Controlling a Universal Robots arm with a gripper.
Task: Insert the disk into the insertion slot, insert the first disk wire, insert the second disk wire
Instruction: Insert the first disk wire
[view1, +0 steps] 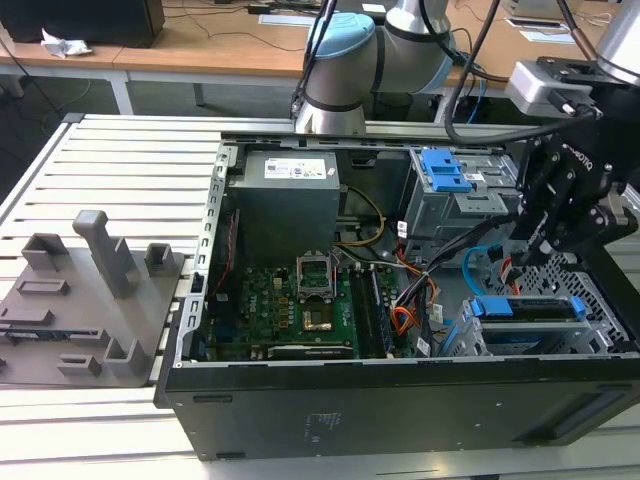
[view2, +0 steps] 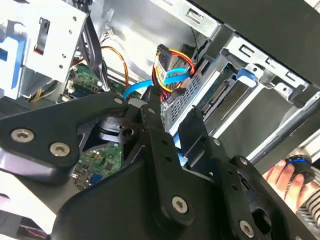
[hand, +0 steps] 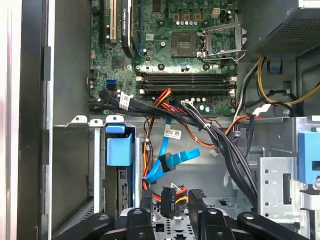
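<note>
gripper (hand: 171, 196) hangs inside the computer case (view1: 400, 400) with fingers parted, gripping nothing, a black plug (hand: 169, 202) with red and yellow wires close by its tips. the disk (view1: 525, 308) sits in the insertion slot (view1: 462, 340), near a blue cable (hand: 172, 160).

At the right of the frame, the black tool (view1: 528, 250) hangs over the open computer case (view1: 400, 405), just above the blue-framed disk (view1: 527, 308) lying in the insertion slot (view1: 462, 340).

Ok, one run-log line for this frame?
disk seated in insertion slot | end effector open, close to wire connector | blue cable hanging free
</note>
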